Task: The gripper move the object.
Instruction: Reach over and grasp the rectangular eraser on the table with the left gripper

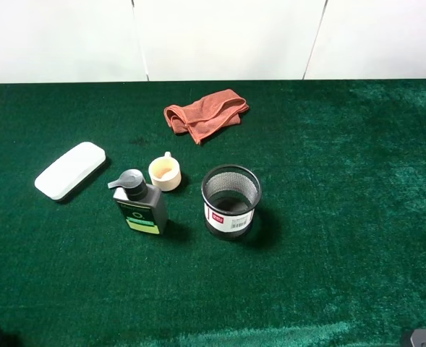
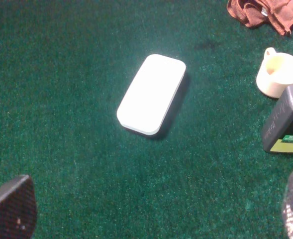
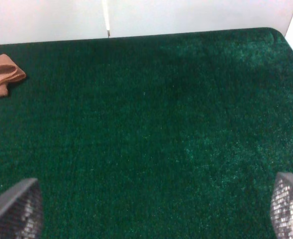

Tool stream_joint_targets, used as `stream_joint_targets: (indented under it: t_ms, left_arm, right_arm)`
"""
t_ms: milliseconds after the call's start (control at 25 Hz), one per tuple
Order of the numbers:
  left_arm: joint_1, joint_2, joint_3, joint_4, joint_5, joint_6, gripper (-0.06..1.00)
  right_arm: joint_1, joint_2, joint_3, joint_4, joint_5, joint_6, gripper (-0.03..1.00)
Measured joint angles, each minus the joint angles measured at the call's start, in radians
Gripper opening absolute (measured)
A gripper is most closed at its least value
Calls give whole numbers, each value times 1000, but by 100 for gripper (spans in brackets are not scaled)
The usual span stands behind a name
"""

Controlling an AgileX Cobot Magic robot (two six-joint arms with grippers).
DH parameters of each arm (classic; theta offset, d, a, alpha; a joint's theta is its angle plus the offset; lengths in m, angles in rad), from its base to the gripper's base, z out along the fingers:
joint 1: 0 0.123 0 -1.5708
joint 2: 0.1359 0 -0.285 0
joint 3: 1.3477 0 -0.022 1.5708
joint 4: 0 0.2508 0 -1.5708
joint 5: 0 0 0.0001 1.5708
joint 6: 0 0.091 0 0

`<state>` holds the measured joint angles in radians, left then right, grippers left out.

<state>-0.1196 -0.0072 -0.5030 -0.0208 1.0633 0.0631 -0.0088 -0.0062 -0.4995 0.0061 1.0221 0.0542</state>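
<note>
**Approach to the white case, near edge to far edge.** Nearest the camera, at the front edge of the green-covered table (image 1: 343, 275), both arms show only as dark corners in the high view. The left gripper (image 2: 153, 211) has its jaws spread wide with nothing between them. The right gripper (image 3: 151, 211) is likewise spread and empty, over bare cloth on the table's right side.

Farther in, a dark pump bottle (image 1: 139, 206) and a black mesh cup (image 1: 231, 200) stand upright, apart from each other. Left of the bottle and slightly beyond it, the white case (image 1: 69, 170) lies flat and askew, touching nothing. The left wrist view shows it ahead of the left gripper, well apart from the fingertips (image 2: 9, 209). A cream cup (image 1: 164, 173) sits just behind the bottle, and a rust-red cloth (image 1: 205, 114) lies crumpled near the far edge.

The step in hand appears to be the approach, since no contact has been made and the left arm is the better placed.

- **Alignment:** the wrist should turn so that the jaws close across the case's short width, centred along its length, or it may tip.
- **Depth:** the case is low and smooth, so the fingertips likely need to reach down to the cloth before closing.
- **Clearance:** the descent should keep clear of the bottle and cup beside the case.
</note>
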Motion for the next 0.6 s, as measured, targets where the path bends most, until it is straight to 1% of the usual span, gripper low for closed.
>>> stream_joint_targets:
  t_ms: [600]
  left_arm:
    - [0, 0, 0, 0, 0, 0, 99]
  right_arm:
    - [0, 0, 0, 0, 0, 0, 69]
